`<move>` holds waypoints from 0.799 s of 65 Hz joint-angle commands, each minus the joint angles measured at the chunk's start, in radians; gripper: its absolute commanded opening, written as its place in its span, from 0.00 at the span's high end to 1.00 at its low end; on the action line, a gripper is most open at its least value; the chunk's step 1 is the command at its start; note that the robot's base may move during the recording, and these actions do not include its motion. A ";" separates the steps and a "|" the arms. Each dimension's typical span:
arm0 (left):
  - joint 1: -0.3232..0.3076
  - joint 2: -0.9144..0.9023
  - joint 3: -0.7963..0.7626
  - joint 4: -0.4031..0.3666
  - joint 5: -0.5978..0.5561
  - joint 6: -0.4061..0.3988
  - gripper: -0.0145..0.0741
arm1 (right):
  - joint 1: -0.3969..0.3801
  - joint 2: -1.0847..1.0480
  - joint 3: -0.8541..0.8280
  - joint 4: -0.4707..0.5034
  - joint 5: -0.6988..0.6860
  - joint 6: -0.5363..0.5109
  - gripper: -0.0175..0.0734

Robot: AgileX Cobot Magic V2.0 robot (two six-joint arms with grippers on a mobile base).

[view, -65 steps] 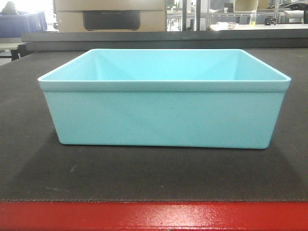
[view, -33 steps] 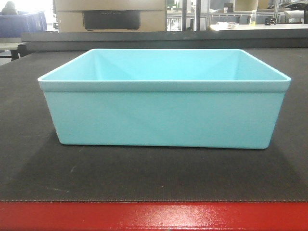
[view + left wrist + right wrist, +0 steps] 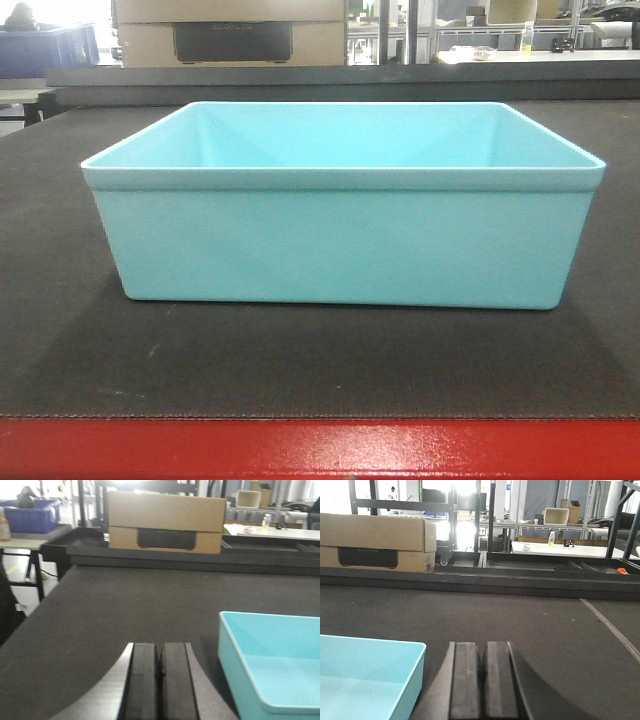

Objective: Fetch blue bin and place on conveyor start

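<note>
— Front-facing view: where's the blue bin (image 3: 342, 205)?

— Centre frame, flat on the conveyor start (image 3: 300, 360), behind the red edge strip (image 3: 320, 450).

— Your grippers?

— My left gripper (image 3: 160, 675) and right gripper (image 3: 484, 680) both have pads pressed together, holding nothing, flanking the bin.

— Risk?

— I judge that swinging either arm inward could clip a wall and slide the bin across the belt.

A light turquoise blue bin (image 3: 343, 235) is sitting upright and empty on the conveyor start (image 3: 300, 360), its long side facing the front camera. The dark grey woven belt is stretching wide beneath it, with a glossy red edge strip (image 3: 320, 450) running along the near side.
</note>
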 commanded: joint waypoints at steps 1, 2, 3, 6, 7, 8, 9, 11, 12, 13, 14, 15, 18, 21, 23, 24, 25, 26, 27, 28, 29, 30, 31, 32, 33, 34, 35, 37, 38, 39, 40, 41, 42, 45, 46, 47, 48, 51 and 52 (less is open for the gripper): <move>0.029 -0.067 0.112 -0.012 -0.087 0.017 0.96 | -0.006 -0.005 0.003 -0.008 -0.023 -0.009 0.99; 0.032 -0.078 0.131 -0.012 -0.101 0.017 0.96 | -0.006 -0.005 0.003 -0.008 -0.023 -0.009 0.99; 0.034 -0.088 0.150 -0.012 -0.115 0.017 0.96 | -0.006 -0.005 0.003 -0.008 -0.023 -0.009 0.99; 0.041 -0.126 0.215 -0.012 -0.163 0.017 0.96 | -0.006 -0.005 0.003 -0.008 -0.023 -0.009 0.99; 0.043 -0.136 0.234 -0.012 -0.184 0.017 0.96 | -0.006 -0.005 0.003 -0.008 -0.023 -0.009 0.99; 0.044 -0.152 0.252 -0.012 -0.197 0.017 0.96 | -0.006 -0.005 0.003 -0.008 -0.023 -0.009 0.99; 0.044 -0.153 0.270 -0.012 -0.209 0.017 0.96 | -0.006 -0.005 0.003 -0.008 -0.023 -0.009 0.99; 0.046 -0.153 0.311 -0.012 -0.233 0.017 0.96 | -0.006 -0.005 0.003 -0.008 -0.023 -0.009 0.99; 0.046 -0.153 0.335 -0.012 -0.247 0.017 0.96 | -0.006 -0.005 0.003 -0.008 -0.023 -0.009 0.99; 0.048 -0.153 0.349 -0.012 -0.264 0.017 0.96 | -0.006 -0.005 0.003 -0.008 -0.023 -0.009 0.99; 0.048 -0.153 0.363 -0.012 -0.281 0.017 0.96 | -0.006 -0.005 0.003 -0.008 -0.023 -0.009 0.99; 0.048 -0.153 0.377 -0.014 -0.298 0.017 0.96 | -0.006 -0.007 0.003 -0.008 -0.023 -0.009 0.99; 0.048 -0.153 0.387 -0.014 -0.359 0.017 0.96 | -0.006 -0.007 0.003 -0.008 -0.023 -0.009 0.99; 0.048 -0.153 0.387 -0.014 -0.303 0.017 0.96 | -0.006 -0.007 0.003 -0.008 -0.023 -0.009 0.99; 0.048 -0.153 0.387 -0.014 -0.308 0.017 0.96 | -0.006 -0.007 0.003 -0.008 -0.023 -0.009 0.99; 0.048 -0.153 0.387 -0.014 -0.312 0.017 0.96 | -0.006 -0.007 0.003 -0.008 -0.023 -0.009 0.99; 0.048 -0.153 0.387 -0.014 -0.312 0.017 0.96 | -0.006 -0.007 0.003 -0.008 -0.023 -0.009 0.99; 0.048 -0.153 0.387 -0.014 -0.312 0.017 0.96 | -0.006 -0.007 0.003 -0.008 -0.023 -0.009 0.99; 0.048 -0.153 0.387 -0.014 -0.317 0.017 0.96 | -0.006 -0.007 0.003 -0.008 -0.023 -0.009 0.99; 0.048 -0.153 0.387 -0.014 -0.320 0.017 0.96 | -0.006 -0.007 0.003 -0.008 -0.023 -0.009 0.99; 0.048 -0.153 0.387 -0.014 -0.321 0.017 0.96 | -0.006 -0.007 0.003 -0.008 -0.023 -0.009 0.99; 0.048 -0.153 0.387 -0.014 -0.321 0.017 0.96 | -0.006 -0.007 0.003 -0.008 -0.023 -0.009 0.99; 0.048 -0.153 0.387 -0.014 -0.321 0.017 0.96 | -0.006 -0.007 0.003 -0.008 -0.023 -0.009 0.99; 0.048 -0.153 0.387 -0.014 -0.321 0.017 0.96 | -0.006 -0.007 0.003 -0.008 -0.023 -0.009 0.99; 0.048 -0.153 0.387 -0.014 -0.321 0.017 0.96 | -0.006 -0.007 0.003 -0.008 -0.023 -0.009 0.99; 0.048 -0.153 0.387 -0.014 -0.321 0.017 0.96 | -0.006 -0.007 0.003 -0.008 -0.023 -0.009 0.99; 0.048 -0.153 0.387 -0.014 -0.321 0.017 0.96 | -0.006 -0.007 0.003 -0.008 -0.023 -0.009 0.99; 0.048 -0.153 0.387 -0.014 -0.321 0.017 0.96 | -0.006 -0.007 0.003 -0.008 -0.023 -0.009 0.99; 0.048 -0.153 0.387 -0.014 -0.321 0.017 0.96 | -0.006 -0.007 0.003 -0.008 -0.023 -0.009 0.99; 0.048 -0.153 0.387 -0.014 -0.321 0.017 0.96 | -0.006 -0.007 0.003 -0.008 -0.023 -0.009 0.99; 0.048 -0.153 0.387 -0.014 -0.321 0.017 0.96 | -0.006 -0.007 0.003 -0.008 -0.023 -0.009 0.99; 0.048 -0.153 0.387 -0.014 -0.321 0.017 0.96 | -0.006 -0.007 0.003 -0.008 -0.023 -0.009 0.99; 0.048 -0.153 0.387 -0.014 -0.321 0.017 0.96 | -0.006 -0.007 0.003 -0.008 -0.023 -0.009 0.99; 0.048 -0.153 0.387 -0.014 -0.321 0.017 0.96 | -0.006 -0.007 0.003 -0.008 -0.023 -0.009 0.99; 0.048 -0.153 0.387 -0.014 -0.321 0.017 0.96 | -0.006 -0.007 0.003 -0.008 -0.023 -0.009 0.99; 0.048 -0.153 0.387 -0.014 -0.321 0.017 0.96 | -0.006 -0.007 0.003 -0.008 -0.023 -0.009 0.99; 0.048 -0.153 0.387 -0.014 -0.321 0.017 0.96 | -0.006 -0.007 0.003 -0.008 -0.023 -0.009 0.99; 0.048 -0.153 0.387 -0.014 -0.321 0.017 0.96 | -0.006 -0.007 0.003 -0.008 -0.023 -0.009 0.99; 0.048 -0.153 0.387 -0.014 -0.321 0.017 0.96 | -0.006 -0.007 0.003 -0.008 -0.023 -0.009 0.99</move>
